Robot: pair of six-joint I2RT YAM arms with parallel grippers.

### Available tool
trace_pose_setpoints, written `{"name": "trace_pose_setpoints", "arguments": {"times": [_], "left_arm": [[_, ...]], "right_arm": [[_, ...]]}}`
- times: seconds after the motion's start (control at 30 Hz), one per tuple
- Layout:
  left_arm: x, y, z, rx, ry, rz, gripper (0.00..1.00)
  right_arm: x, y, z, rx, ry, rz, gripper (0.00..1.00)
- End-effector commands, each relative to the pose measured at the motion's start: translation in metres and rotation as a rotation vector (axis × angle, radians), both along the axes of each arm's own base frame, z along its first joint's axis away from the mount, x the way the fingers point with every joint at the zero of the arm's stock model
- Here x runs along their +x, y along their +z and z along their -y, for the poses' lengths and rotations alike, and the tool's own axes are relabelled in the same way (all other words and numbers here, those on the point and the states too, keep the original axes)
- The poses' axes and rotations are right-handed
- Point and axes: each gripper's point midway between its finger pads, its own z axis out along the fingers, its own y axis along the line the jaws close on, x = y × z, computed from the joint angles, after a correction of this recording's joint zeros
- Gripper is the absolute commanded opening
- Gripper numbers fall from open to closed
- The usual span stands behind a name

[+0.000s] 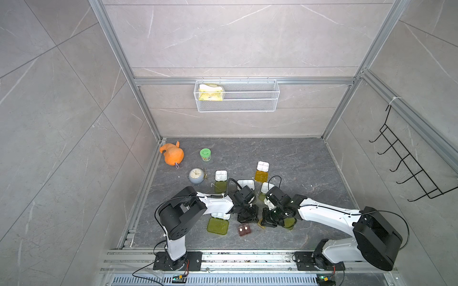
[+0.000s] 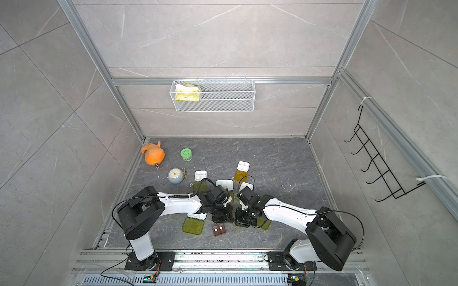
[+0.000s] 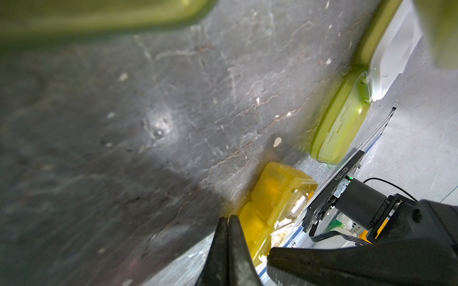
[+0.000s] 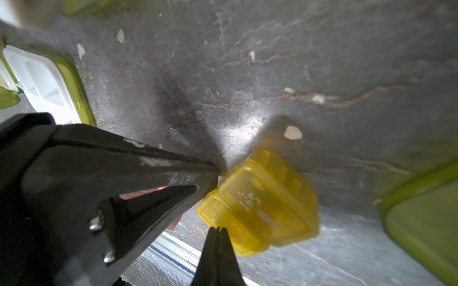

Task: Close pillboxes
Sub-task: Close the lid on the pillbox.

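Dark veined stone makes up the bench [image 1: 297,173], walled in by pale grey tiles. Low in the middle of both top views the two arms meet over the amber pillbox [image 4: 262,205], which lies flat on the stone and looks small and light. Both sets of jaws are pressed together and pinch nothing. In the right wrist view the right jaws' tips sit against the box's lower edge at bottom centre. The left jaws reach in from the left and touch its upper-left corner. Whether its lid is snapped down I cannot tell.

The biggest risk, I judge, is that a push from closed tips sends so slight a box skidding or flipping rather than latching, since nothing grips it. It could slide toward the open yellow-green lid [image 4: 421,222] at the right edge. With the arms this close, a small misalignment could knock them together. The brown pillbox [image 1: 244,229] lies just below them in the frame and could be bumped. Other pillboxes, such as the one with the orange lid [image 1: 261,176], stand open farther up.
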Motion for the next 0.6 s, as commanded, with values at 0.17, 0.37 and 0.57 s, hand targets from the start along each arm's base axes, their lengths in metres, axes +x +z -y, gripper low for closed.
{"name": "trace_pose_setpoints", "arguments": {"times": [0.17, 0.37, 0.57], "left_arm": [[0.0002, 0.0122, 0.0111, -0.032, -0.036, 0.005, 0.0], [0.0021, 0.0146, 0.0106, -0.029, -0.031, 0.017, 0.0], [0.0041, 0.0177, 0.0092, -0.022, -0.028, 0.032, 0.0]], "right_arm": [[-0.0045, -0.0134, 0.0097, -0.065, 0.012, -0.016, 0.0], [-0.0053, -0.0125, 0.0107, -0.063, 0.012, -0.012, 0.0], [-0.0055, -0.0091, 0.012, -0.061, 0.011, -0.002, 0.0]]}}
